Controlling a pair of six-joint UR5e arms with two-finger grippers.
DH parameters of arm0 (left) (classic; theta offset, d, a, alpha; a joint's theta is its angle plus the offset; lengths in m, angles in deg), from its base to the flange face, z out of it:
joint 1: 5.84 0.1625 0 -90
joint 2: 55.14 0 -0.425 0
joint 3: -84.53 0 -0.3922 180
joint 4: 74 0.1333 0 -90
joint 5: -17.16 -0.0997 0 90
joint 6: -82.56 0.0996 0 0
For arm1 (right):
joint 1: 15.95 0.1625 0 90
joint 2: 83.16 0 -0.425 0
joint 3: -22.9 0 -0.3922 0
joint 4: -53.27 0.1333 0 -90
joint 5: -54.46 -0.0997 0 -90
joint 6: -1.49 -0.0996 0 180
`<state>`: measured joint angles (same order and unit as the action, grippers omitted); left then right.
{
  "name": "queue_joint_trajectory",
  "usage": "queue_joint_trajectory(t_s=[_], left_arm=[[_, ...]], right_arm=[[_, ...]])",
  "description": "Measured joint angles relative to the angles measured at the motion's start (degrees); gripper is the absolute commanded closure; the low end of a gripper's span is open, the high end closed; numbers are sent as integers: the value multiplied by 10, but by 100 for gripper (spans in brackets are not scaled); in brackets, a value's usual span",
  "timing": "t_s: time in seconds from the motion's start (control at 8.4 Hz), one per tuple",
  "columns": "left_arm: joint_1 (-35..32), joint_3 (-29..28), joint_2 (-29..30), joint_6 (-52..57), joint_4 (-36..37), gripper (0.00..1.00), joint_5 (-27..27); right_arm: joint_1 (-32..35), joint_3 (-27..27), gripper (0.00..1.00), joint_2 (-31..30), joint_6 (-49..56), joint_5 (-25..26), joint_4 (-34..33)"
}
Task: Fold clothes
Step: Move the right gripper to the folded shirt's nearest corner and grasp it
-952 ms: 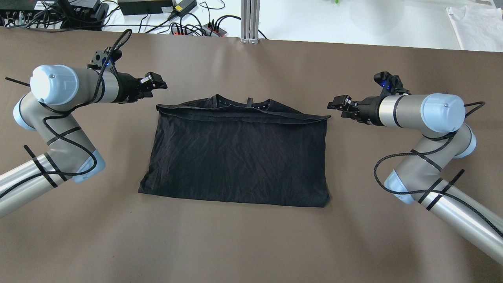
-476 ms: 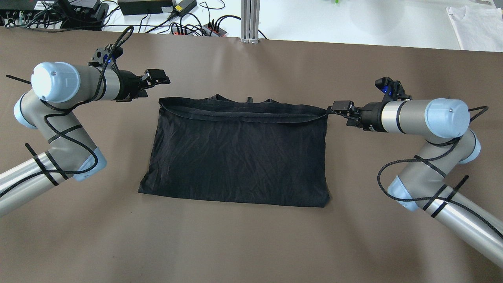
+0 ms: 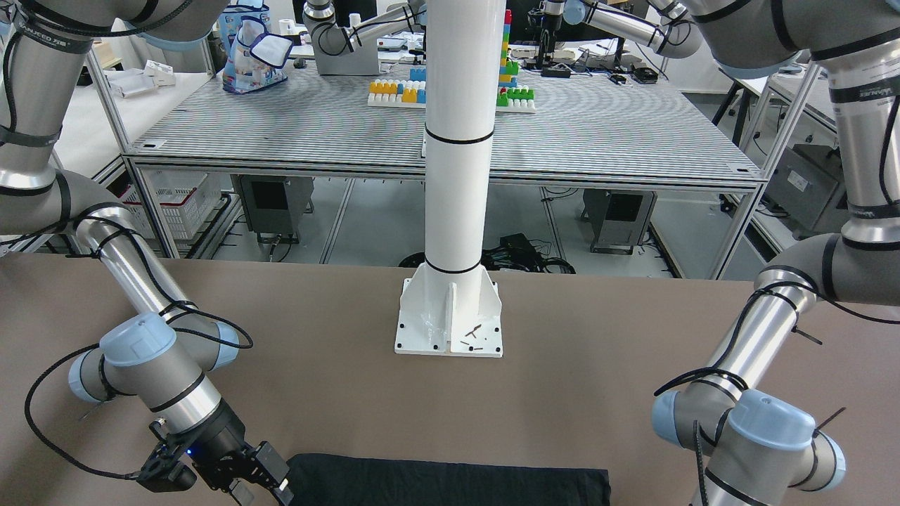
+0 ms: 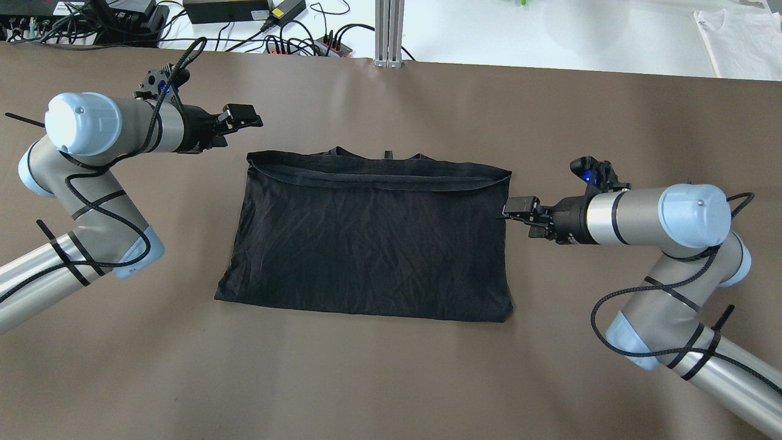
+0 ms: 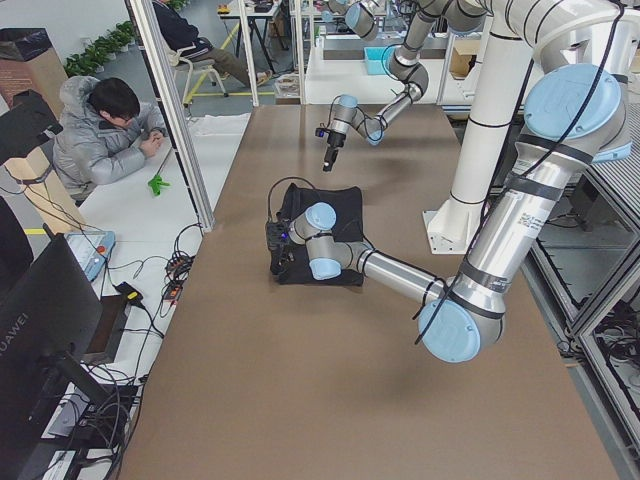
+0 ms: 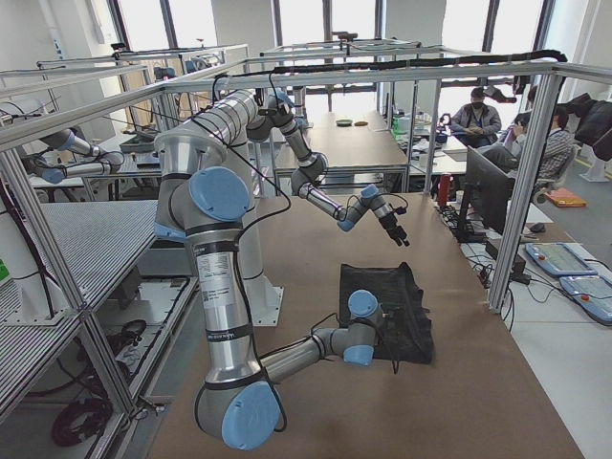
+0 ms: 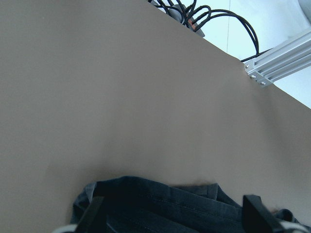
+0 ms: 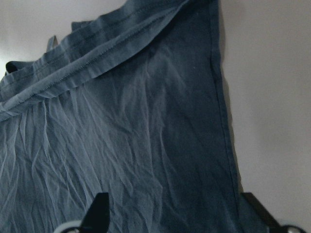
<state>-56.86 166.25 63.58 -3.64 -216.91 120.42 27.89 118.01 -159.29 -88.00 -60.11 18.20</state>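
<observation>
The black garment (image 4: 366, 238) lies flat on the brown table as a wide folded rectangle, its collar edge at the far side. It also shows in the front-facing view (image 3: 450, 481) and the right wrist view (image 8: 136, 145). My left gripper (image 4: 243, 116) is open and empty, just beyond the garment's far left corner, and the left wrist view shows that far edge (image 7: 160, 199) between its fingers. My right gripper (image 4: 519, 209) is open and empty at the middle of the garment's right edge, with its fingers (image 8: 99, 211) spread over the cloth.
The white pole's base plate (image 3: 448, 330) stands on the robot's side of the table. Cables and power strips (image 4: 293, 43), an aluminium post (image 4: 388, 33) and a white cloth (image 4: 742, 36) lie past the far edge. People sit beyond the table in both side views.
My right gripper has moved from the garment's far right corner toward the robot, along its right edge. The garment's far folded edge has settled flatter. My left gripper has shifted only slightly.
</observation>
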Motion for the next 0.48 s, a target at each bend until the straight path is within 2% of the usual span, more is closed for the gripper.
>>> queue_joint_trajectory(t_s=[0.48], left_arm=[[-4,1,7,1,0,0,0]], right_arm=[[-40,6,6,-33,-31,-3,-8]])
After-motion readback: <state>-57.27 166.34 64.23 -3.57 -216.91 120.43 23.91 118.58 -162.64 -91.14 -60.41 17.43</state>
